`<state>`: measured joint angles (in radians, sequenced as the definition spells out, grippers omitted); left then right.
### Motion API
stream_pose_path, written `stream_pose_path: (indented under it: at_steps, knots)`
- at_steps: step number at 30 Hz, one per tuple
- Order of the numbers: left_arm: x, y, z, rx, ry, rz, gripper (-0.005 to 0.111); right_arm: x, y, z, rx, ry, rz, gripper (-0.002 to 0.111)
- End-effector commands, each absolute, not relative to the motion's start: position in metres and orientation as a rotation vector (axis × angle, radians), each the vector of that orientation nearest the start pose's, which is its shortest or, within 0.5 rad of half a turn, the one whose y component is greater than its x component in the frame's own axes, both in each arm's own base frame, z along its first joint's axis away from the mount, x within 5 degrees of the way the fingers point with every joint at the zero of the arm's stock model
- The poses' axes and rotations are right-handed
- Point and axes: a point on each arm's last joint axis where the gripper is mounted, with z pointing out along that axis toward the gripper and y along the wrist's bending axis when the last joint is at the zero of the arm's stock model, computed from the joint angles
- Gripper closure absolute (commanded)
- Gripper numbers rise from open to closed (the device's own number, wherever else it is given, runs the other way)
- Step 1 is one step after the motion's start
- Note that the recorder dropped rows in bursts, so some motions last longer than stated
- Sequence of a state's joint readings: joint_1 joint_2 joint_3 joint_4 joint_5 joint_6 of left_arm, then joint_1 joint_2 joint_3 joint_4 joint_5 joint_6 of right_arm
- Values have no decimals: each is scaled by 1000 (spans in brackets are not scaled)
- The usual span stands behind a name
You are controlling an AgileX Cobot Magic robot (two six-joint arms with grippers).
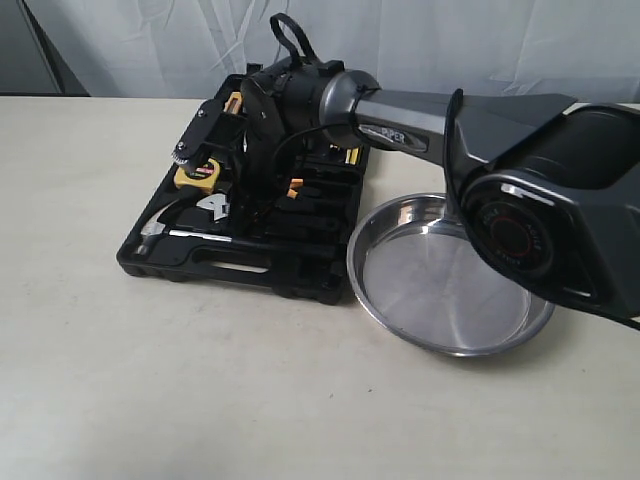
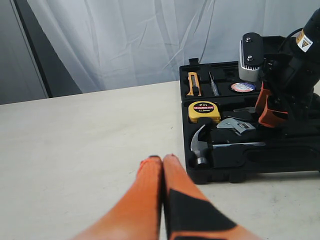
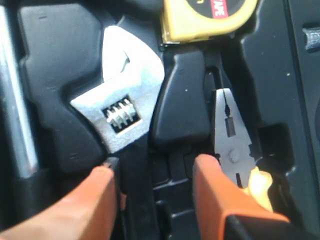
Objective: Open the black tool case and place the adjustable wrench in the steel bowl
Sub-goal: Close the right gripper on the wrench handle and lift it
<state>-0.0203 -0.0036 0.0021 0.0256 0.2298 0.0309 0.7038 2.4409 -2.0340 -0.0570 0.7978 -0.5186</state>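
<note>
The black tool case (image 1: pixel 200 262) lies open on the table, its lid flat behind it. The adjustable wrench (image 3: pixel 122 107) rests in its recess, silver jaw head beside the tape measure and black handle running back between my right fingers. My right gripper (image 3: pixel 155 170) is open and lowered into the case; one orange finger (image 3: pixel 95 200) is close against the handle, the other stands apart by the pliers. The steel bowl (image 1: pixel 352 262) sits to the right of the case, with nothing in it. My left gripper (image 2: pixel 162 159) is shut on nothing, raised over the table left of the case.
In the case lie a yellow tape measure (image 2: pixel 204 111), a steel-headed hammer (image 2: pixel 200 142), yellow-handled pliers (image 3: pixel 232 140) and a utility knife (image 2: pixel 193 83). My right arm (image 1: pixel 480 130) crosses above the bowl. Bare table lies left of and in front of the case.
</note>
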Motion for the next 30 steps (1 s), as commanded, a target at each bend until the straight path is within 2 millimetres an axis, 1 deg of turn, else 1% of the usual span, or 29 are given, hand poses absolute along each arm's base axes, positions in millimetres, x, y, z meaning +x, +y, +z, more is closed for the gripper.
stream_pose_path:
  at_steps: [1, 4, 7, 13, 19, 30]
  knots:
    - [56, -1, 192, 63, 1714, 33, 106, 406, 332, 135, -1614, 2170, -73, 63]
    - [56, -1, 192, 63, 1714, 33, 106, 406, 332, 124, -1626, 2185, -75, 63]
    - [56, -1, 192, 63, 1714, 33, 106, 406, 332, 119, -1634, 2197, -75, 63]
    - [56, -1, 192, 63, 1714, 33, 106, 402, 328, 117, -1716, 2211, -96, 63]
    - [56, -1, 192, 63, 1714, 33, 106, 401, 329, 117, -1748, 2188, -95, 63]
    - [56, -1, 192, 63, 1714, 33, 106, 404, 332, 119, -1722, 2144, -89, 63]
